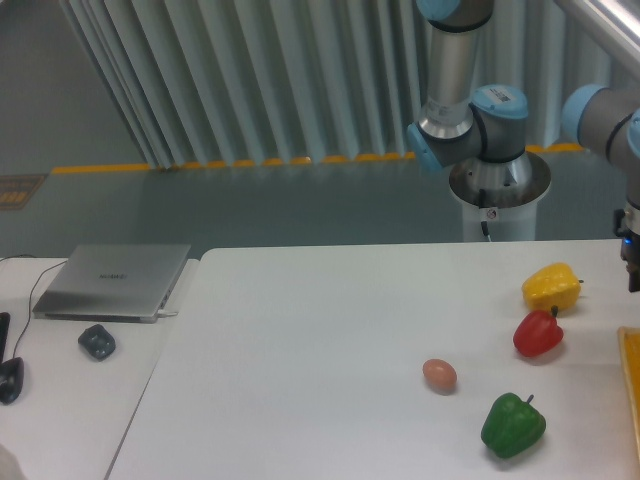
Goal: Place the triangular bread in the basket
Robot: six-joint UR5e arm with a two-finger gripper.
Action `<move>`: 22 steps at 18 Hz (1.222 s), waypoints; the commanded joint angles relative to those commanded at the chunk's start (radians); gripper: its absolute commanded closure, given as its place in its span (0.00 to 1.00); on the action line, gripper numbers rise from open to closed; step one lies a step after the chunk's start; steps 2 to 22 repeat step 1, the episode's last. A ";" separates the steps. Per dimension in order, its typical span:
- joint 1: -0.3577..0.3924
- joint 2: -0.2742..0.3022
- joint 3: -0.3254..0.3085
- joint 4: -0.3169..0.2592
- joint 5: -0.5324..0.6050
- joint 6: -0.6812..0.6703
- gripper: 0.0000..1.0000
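Observation:
The triangular bread is out of view. Only a strip of the basket's bright orange-yellow rim (632, 385) shows, at the right edge of the table. The arm's wrist comes down into view at the far right edge above that rim, with a dark part at about the height of the yellow pepper. The gripper's fingers are cut off by the frame edge, so its state does not show.
A yellow bell pepper (551, 286), a red bell pepper (538, 333), a green bell pepper (513, 425) and a small tan egg (439, 374) lie on the white table (300, 350). A laptop (113, 280) and mouse (97, 341) sit on the left table. The arm's base (497, 195) stands behind.

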 joint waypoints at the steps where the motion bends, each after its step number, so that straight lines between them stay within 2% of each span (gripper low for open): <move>1: 0.002 0.002 -0.002 0.000 0.000 0.000 0.00; 22: 0.002 0.002 -0.002 0.000 0.000 0.000 0.00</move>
